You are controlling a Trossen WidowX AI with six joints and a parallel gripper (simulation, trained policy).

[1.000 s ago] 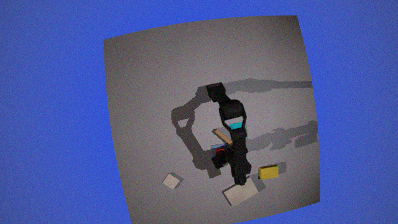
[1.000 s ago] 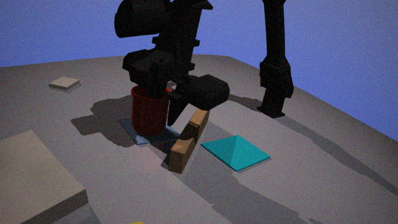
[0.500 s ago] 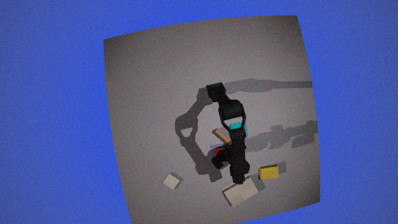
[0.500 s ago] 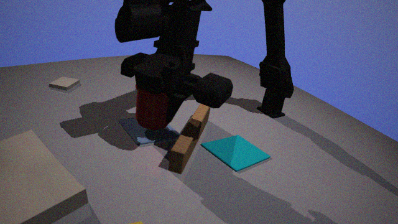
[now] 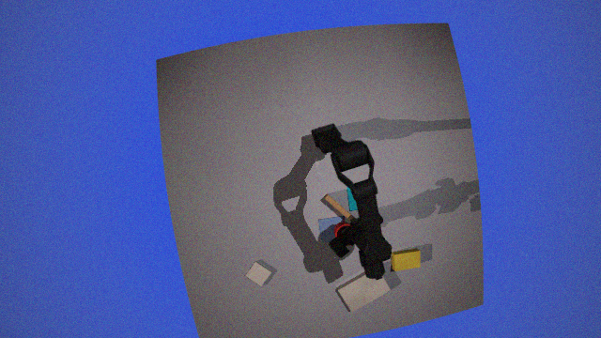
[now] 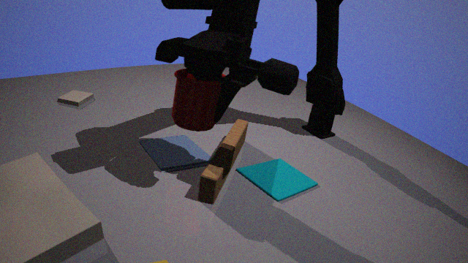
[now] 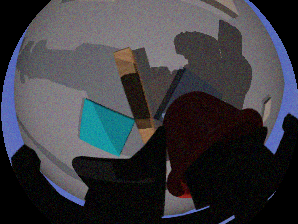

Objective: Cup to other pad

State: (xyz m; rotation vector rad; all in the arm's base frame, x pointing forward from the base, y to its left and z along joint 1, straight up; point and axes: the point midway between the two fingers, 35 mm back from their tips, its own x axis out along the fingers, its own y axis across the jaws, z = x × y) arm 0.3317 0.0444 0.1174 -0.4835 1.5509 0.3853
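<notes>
So the gripper is holding the red cup, fingers pinched on it. Cup's hanging over the blue pad, well in from the bench edges.

No readable writing in my views

From where I sit, I can make out no text, label, brand, number or sign in the top, exterior or wrist picture, from upper left to lower right.

My top view loses things under the arm
At its centre, the arm covers part of the teal pad; toward six o'clock in my exterior view, a yellow block is cropped.
</notes>
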